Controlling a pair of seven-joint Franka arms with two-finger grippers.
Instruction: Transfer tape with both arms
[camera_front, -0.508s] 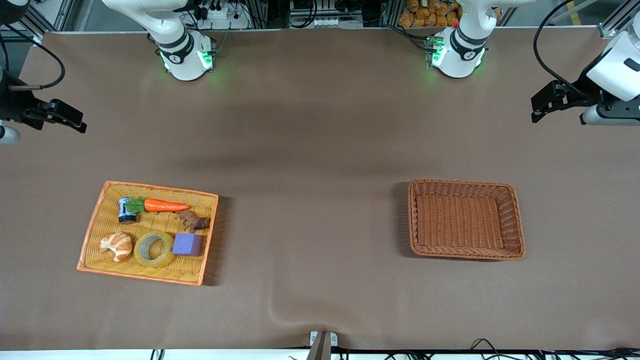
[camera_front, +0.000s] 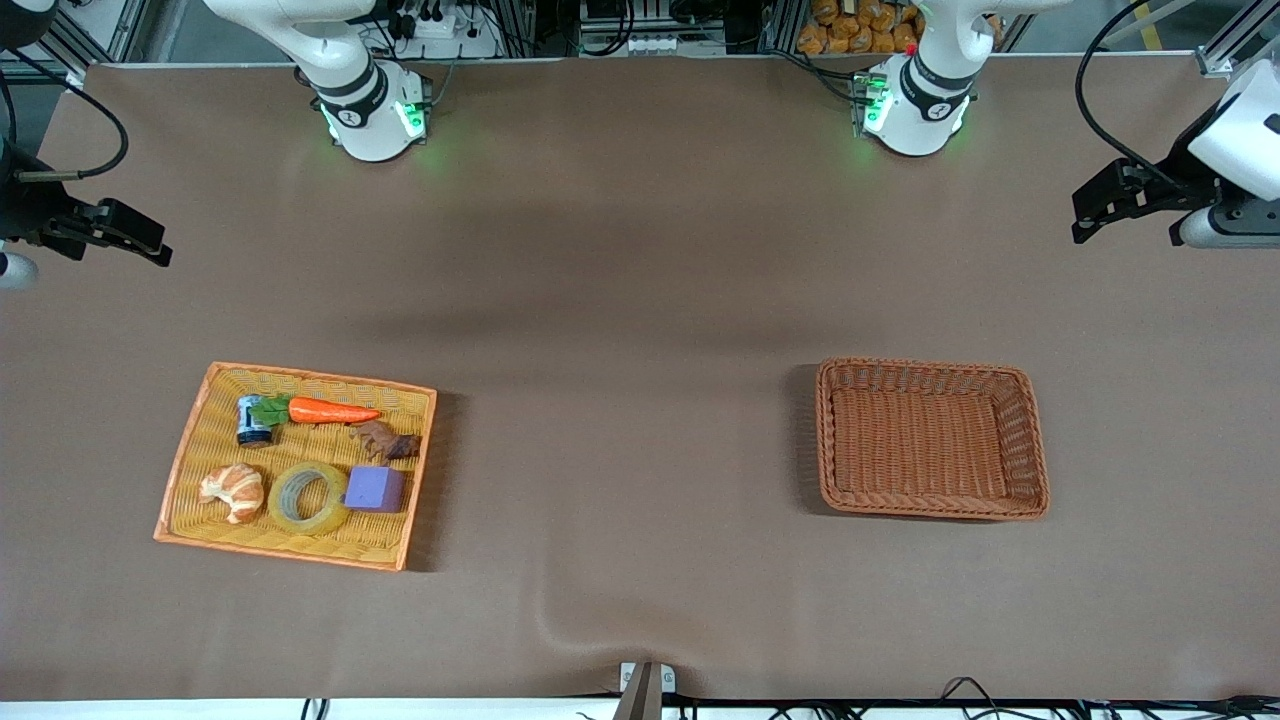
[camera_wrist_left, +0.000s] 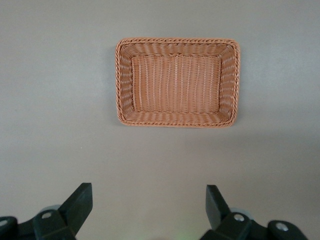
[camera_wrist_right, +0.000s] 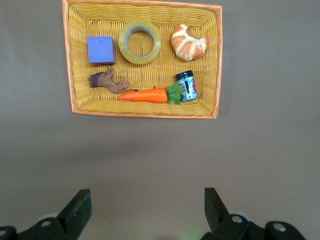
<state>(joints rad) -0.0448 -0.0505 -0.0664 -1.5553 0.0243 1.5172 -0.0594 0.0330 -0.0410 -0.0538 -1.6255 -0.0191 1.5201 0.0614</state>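
A: What finish has the tape (camera_front: 308, 498)?
B: Glossy translucent film. Both trays, yellow (camera_front: 196, 450) and brown (camera_front: 1032, 440), are rough woven wicker.
A: And the table (camera_front: 640, 300)?
B: Matt brown cloth, slightly wrinkled.

The tape (camera_front: 308, 498) (camera_wrist_right: 140, 41) is a translucent yellowish ring with a grey core; it lies flat in the yellow tray (camera_front: 196, 445), touching nothing that grips; the right gripper (camera_front: 128, 232) hangs open well apart from it, over bare table; the left gripper (camera_front: 1105, 200), open too, hangs much farther off.
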